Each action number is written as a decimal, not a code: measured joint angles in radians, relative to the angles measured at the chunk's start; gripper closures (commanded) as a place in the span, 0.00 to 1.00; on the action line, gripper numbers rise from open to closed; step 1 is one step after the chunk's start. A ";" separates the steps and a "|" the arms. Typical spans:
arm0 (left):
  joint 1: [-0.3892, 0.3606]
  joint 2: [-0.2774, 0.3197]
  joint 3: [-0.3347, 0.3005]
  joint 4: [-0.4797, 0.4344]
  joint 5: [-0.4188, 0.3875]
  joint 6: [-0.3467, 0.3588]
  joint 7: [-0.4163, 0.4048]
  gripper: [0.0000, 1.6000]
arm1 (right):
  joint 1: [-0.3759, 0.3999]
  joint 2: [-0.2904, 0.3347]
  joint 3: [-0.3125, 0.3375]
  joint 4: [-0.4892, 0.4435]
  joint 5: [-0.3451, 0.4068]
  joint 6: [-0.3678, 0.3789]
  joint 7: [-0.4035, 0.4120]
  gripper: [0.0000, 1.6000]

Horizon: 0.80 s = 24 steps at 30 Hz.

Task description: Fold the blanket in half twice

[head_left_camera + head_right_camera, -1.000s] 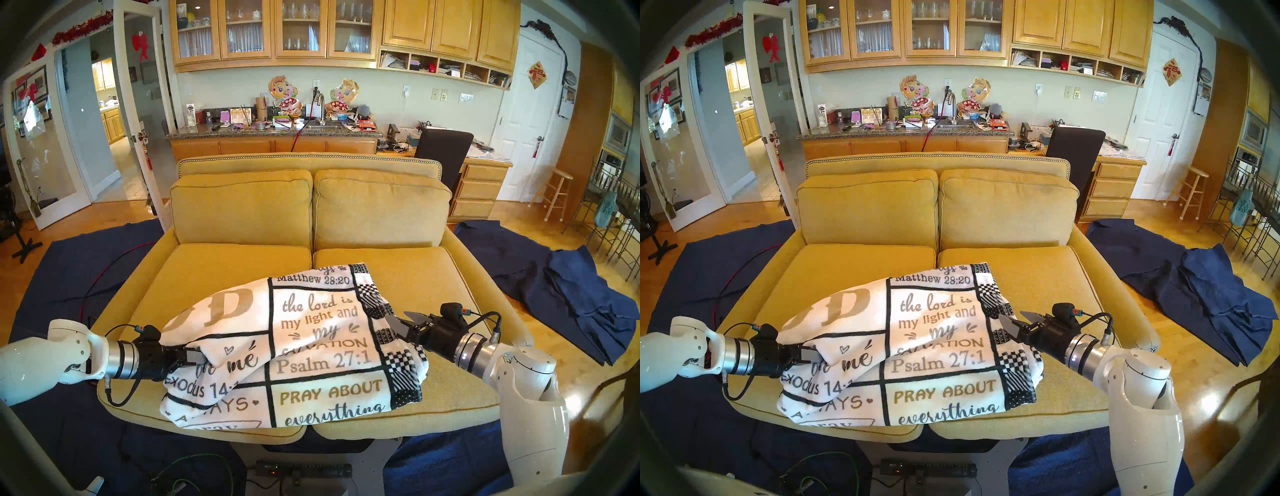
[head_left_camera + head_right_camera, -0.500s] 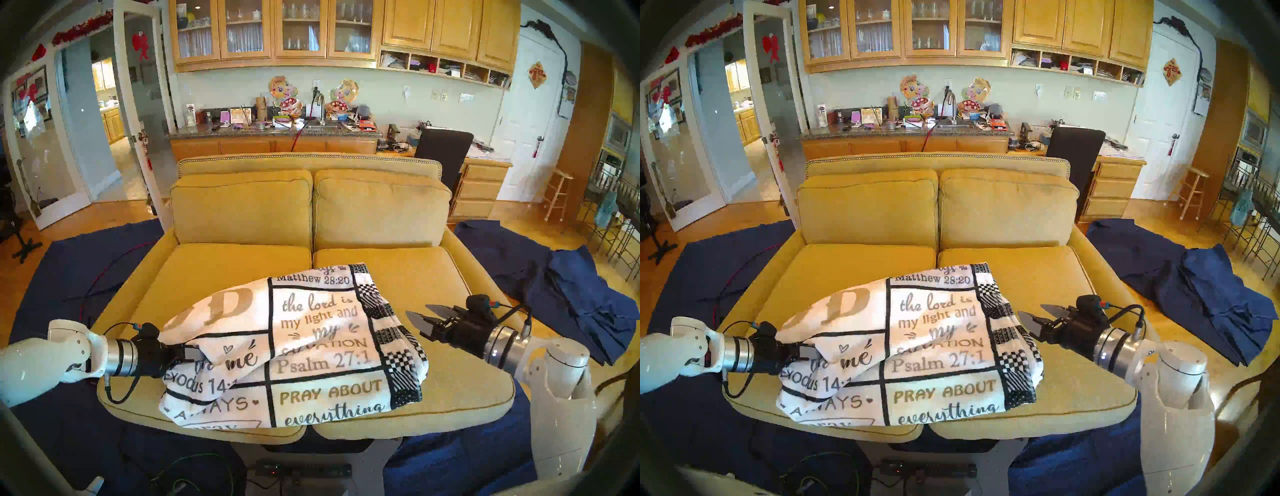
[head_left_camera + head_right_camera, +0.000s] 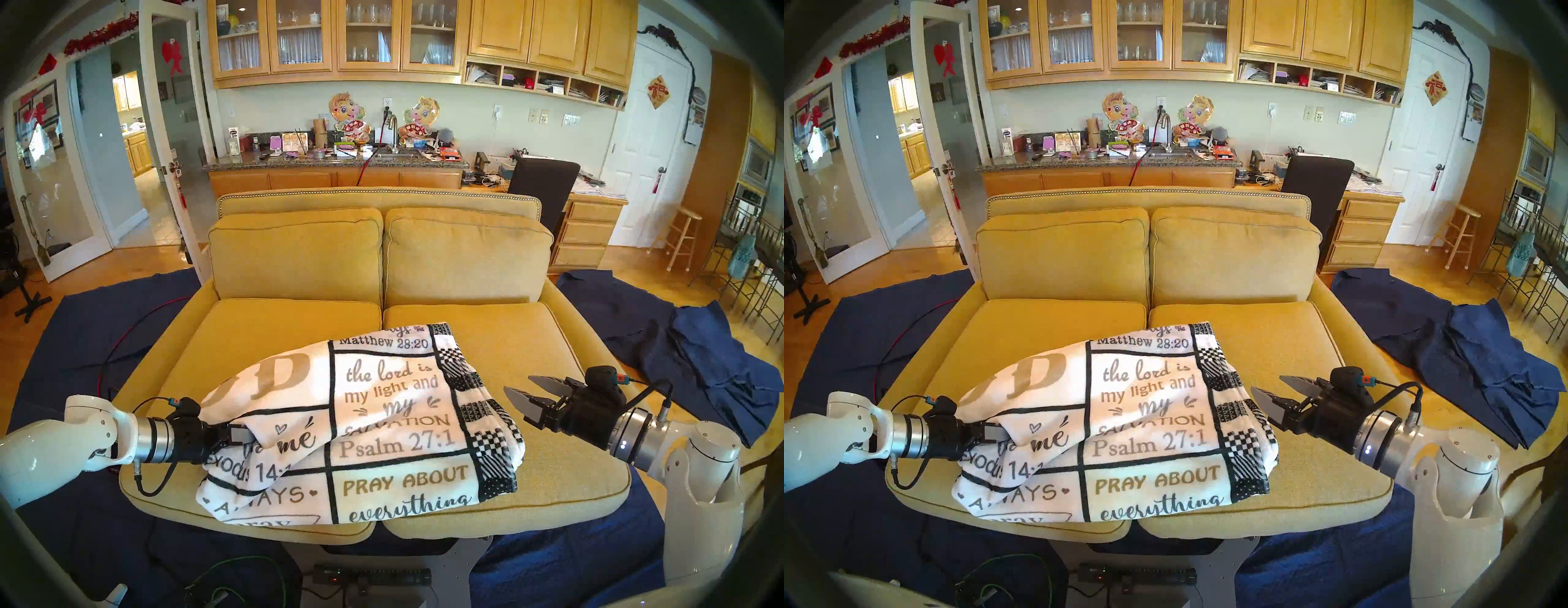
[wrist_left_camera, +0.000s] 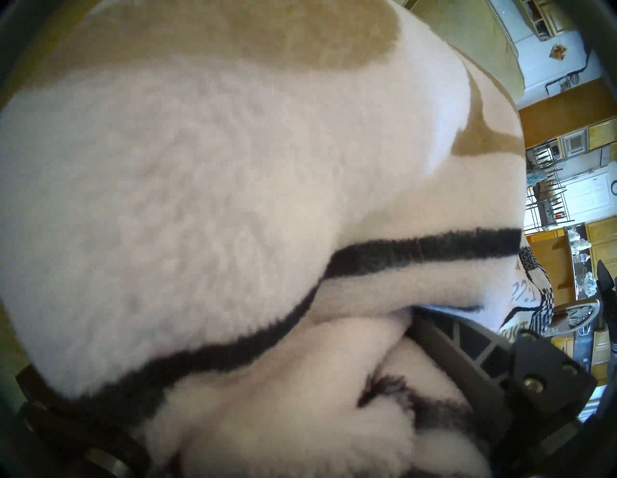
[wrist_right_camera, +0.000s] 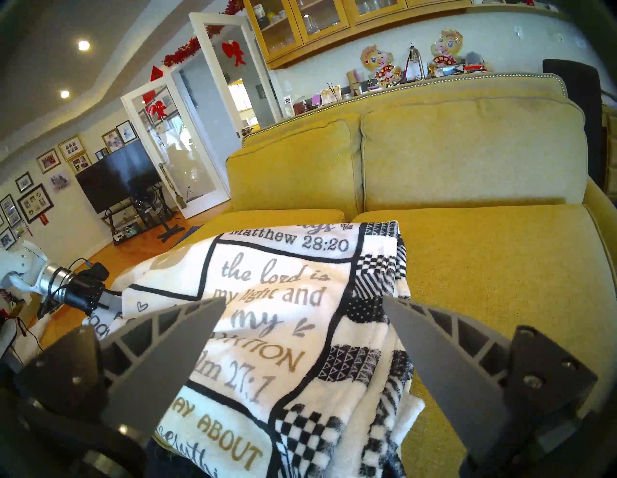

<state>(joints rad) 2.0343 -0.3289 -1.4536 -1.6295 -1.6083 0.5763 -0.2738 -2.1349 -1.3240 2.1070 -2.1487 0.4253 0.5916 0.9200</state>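
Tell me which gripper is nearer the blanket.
Left. The left gripper is pushed into the blanket's left folds; the right gripper hangs open, clear of its checkered right edge.

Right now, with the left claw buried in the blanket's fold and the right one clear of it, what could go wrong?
1. The left claw sits open inside the white fleece verse-printed blanket; pulling out could drag the fold apart.
2. The blanket's near edge lies close to the yellow sofa seat front; a tug may slide it off.
3. The right claw, open and off the cloth, could snag the checkered border on return.
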 measured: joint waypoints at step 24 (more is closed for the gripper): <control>-0.117 -0.064 0.018 0.010 0.020 0.089 0.016 1.00 | -0.003 -0.014 0.008 -0.008 -0.002 -0.003 0.012 0.00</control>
<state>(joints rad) 1.9177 -0.3930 -1.4358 -1.6194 -1.5881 0.6656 -0.2575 -2.1375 -1.3382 2.1154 -2.1563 0.4233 0.5883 0.9317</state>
